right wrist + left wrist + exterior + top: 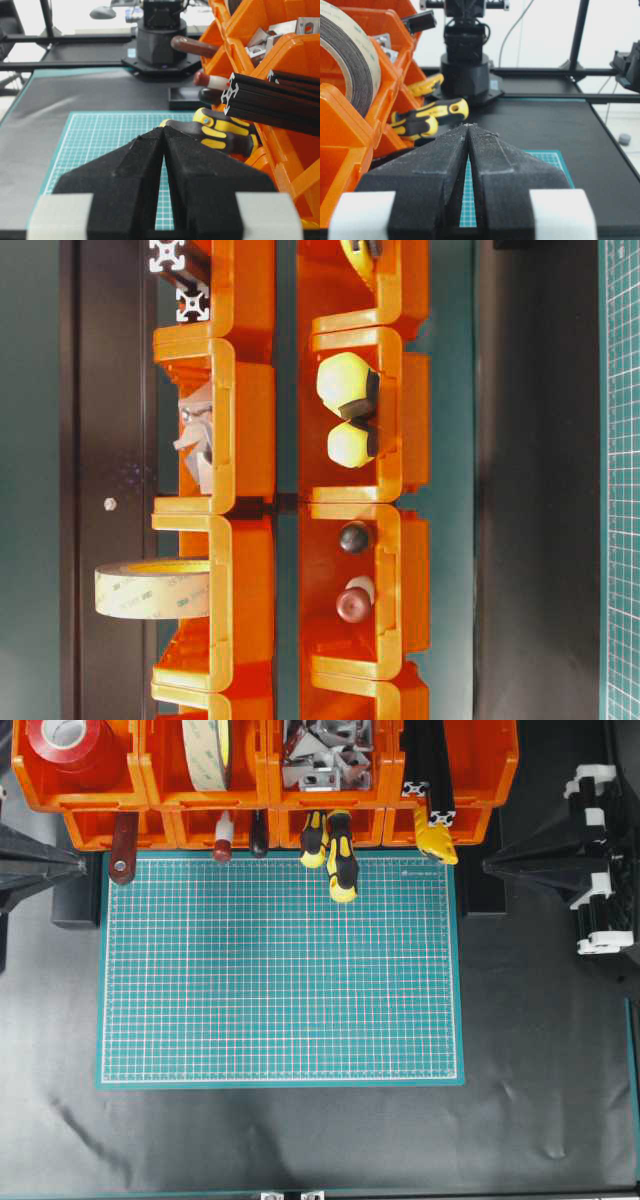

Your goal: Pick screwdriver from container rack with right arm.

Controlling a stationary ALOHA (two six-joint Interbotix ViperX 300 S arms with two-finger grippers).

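Observation:
The container rack (270, 782) of orange bins runs along the table's far edge. The screwdriver (342, 870) juts out of a lower bin over the green mat; only its yellow-and-black handle shows, and the shaft is hidden in the bin. A stubbier yellow-and-black tool (314, 838) lies beside it. The same screwdriver handle appears end-on (345, 383), from the left (449, 110) and from the right (220, 137). My right gripper (487, 866) is shut and empty, right of the rack and well clear of the handle (163, 128). My left gripper (85, 867) is shut and empty at the left (468, 125).
A green cutting mat (280, 970) covers the table's middle. The upper bins hold a red tape roll (65, 745), a beige tape roll (207, 750), metal brackets (325, 755) and black profiles (430, 770). Red-brown handled tools (124, 845) and a yellow piece (436, 838) stick out below.

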